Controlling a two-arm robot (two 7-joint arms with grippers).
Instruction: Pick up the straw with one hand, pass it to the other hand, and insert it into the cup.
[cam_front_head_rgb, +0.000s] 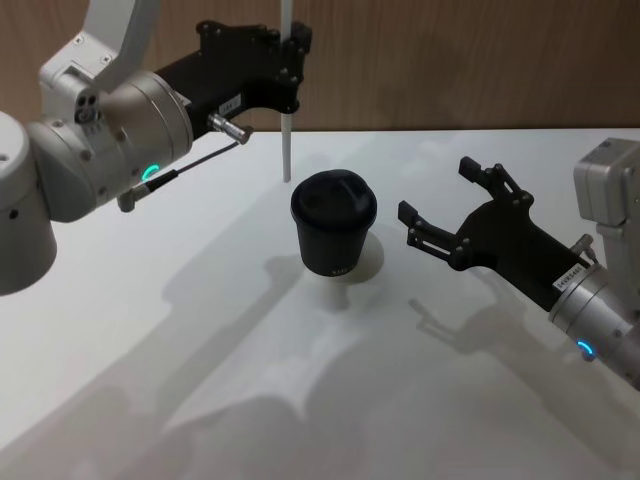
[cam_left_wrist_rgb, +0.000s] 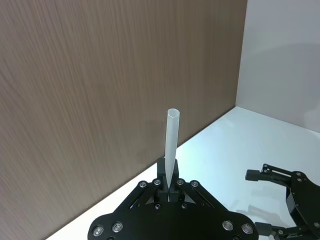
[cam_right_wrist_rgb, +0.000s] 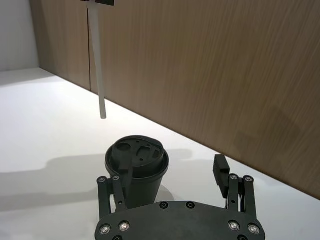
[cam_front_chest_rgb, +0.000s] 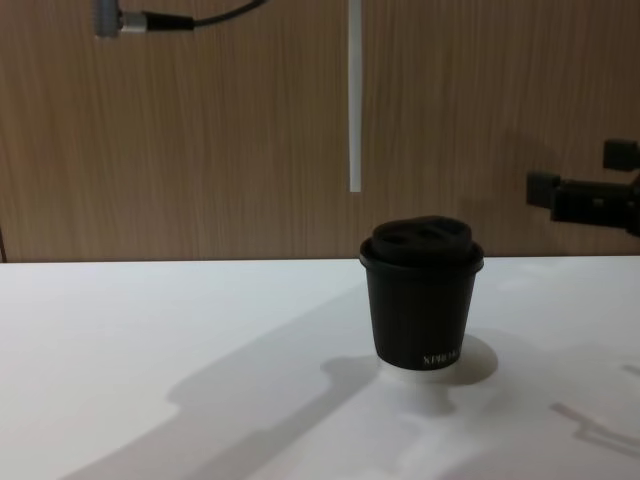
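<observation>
The white straw (cam_front_head_rgb: 287, 140) hangs upright in the air with my left gripper (cam_front_head_rgb: 292, 60) shut on its upper part. Its lower end is above the table, a little higher than the lid of the black cup (cam_front_head_rgb: 334, 235) and just behind and to the left of it. In the left wrist view the straw (cam_left_wrist_rgb: 172, 140) rises from between the closed fingers of the left gripper (cam_left_wrist_rgb: 169, 182). My right gripper (cam_front_head_rgb: 436, 190) is open, holds nothing and floats to the right of the cup. The chest view shows the straw (cam_front_chest_rgb: 354, 100) above the cup (cam_front_chest_rgb: 421, 300).
The white table (cam_front_head_rgb: 150, 330) ends at a brown wood-grain wall (cam_front_head_rgb: 450, 60) close behind the cup. The left arm's silver body and cable (cam_front_head_rgb: 190, 160) reach over the table's left side. Shadows lie on the table in front of the cup.
</observation>
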